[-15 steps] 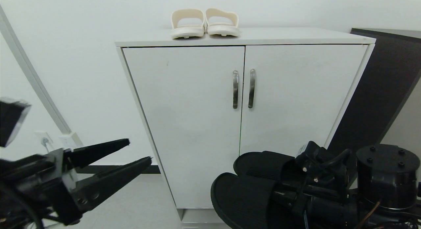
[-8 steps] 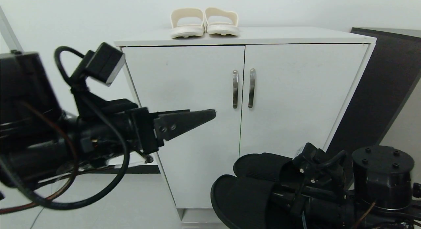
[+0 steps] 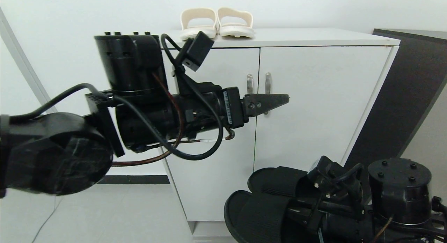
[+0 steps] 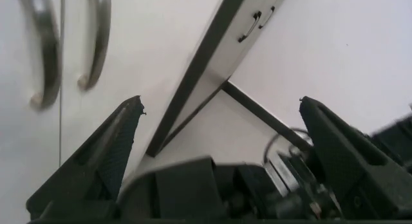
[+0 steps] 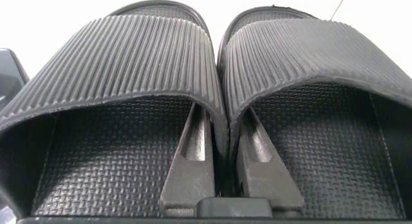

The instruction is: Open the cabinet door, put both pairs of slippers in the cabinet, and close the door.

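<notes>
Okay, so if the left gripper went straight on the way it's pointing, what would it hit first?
Probably the cabinet's right door, close beside its handle. The left gripper, open, points at that panel, though depth is hard to judge.

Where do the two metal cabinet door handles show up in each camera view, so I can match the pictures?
Head view: door handles mid-picture on the cabinet front, lower parts behind the left gripper.
Left wrist view: door handles close ahead, just past one tip of the open jaws.
Right wrist view: not in it; black slippers sit on the jaws.
Shared landmark: the vertical door seam running between the handles.
</notes>
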Controlling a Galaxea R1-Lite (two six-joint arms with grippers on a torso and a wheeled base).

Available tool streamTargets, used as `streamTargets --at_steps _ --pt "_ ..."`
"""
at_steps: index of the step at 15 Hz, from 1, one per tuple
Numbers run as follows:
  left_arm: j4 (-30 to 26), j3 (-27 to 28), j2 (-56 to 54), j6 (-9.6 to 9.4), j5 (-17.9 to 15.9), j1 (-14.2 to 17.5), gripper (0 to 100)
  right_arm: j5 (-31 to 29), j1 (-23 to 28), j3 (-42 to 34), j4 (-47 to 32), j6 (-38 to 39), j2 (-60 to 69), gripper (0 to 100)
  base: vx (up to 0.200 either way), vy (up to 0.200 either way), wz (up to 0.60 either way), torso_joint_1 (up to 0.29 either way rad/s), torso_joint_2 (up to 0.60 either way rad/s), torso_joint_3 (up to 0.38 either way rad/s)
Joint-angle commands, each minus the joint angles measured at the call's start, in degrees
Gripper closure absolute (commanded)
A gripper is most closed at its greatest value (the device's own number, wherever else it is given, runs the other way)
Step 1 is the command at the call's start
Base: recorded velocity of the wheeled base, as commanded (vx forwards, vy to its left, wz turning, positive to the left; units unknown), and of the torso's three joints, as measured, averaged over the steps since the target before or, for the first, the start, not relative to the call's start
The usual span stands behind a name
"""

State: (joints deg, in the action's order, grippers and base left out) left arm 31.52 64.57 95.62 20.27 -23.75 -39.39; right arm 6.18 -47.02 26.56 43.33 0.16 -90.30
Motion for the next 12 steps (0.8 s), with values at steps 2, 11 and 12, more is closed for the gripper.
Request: streamTargets --at_steps 2,11,12 --pt "-0.06 8.38 8.97 -0.15 0.02 0.01 0 0.06 0.00 0.07 0.00 -0.07 -0.14 100 0.000 0.000 0.00 0.000 0.00 0.000" --pt "0.03 13.56 13.80 -3.05 7.22 1.95 0 0.06 0.00 -0.02 0.00 -0.07 -0.14 100 0.000 0.000 0.00 0.000 0.00 0.000" --pt "0.03 14.26 14.33 -3.05 8.10 1.95 0 0.06 0.00 -0.02 0.00 -0.07 -0.14 100 0.000 0.000 0.00 0.000 0.00 0.000"
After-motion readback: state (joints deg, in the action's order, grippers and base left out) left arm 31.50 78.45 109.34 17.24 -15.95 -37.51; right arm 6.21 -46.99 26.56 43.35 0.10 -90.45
